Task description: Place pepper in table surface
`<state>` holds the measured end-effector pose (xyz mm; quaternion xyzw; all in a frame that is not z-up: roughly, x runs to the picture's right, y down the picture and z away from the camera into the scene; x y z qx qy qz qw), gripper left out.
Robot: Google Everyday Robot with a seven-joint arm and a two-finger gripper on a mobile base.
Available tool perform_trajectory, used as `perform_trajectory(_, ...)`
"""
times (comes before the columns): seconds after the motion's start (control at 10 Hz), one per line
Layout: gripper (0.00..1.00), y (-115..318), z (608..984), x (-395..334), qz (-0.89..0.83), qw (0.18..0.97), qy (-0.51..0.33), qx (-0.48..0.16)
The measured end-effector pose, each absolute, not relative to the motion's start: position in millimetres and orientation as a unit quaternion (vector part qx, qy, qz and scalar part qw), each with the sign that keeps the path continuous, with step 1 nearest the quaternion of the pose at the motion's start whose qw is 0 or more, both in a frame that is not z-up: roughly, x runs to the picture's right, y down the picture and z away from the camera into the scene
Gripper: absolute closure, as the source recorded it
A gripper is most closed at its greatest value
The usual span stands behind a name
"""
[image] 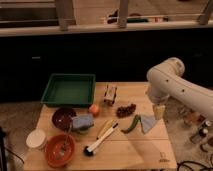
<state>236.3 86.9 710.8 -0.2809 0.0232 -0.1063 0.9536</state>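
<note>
The pepper (pixel 131 124), slim, curved and green, lies on the light tan wooden table surface (pixel 137 150), right of centre, beside a grey cloth (pixel 148 123). My white arm (pixel 172 85) bends in from the right. Its gripper (pixel 159 111) hangs at the table's right edge, just right of the cloth, a short way from the pepper and apart from it. The gripper holds nothing that I can see.
A green tray (pixel 68 89) stands at the back left. A dark bowl (pixel 63 117), an orange bowl (pixel 60 150) and a white cup (pixel 36 138) sit at the front left. A yellow-and-white brush (pixel 101 137), an orange fruit (pixel 94 109), grapes (pixel 126 109) and a small box (pixel 110 93) lie mid-table.
</note>
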Motion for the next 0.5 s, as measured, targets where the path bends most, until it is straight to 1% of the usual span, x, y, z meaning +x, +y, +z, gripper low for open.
perform_trajectory(0.5, 0.2, 82.8, 719.3, 228.1, -0.145, 0.949, 0.015, -0.279)
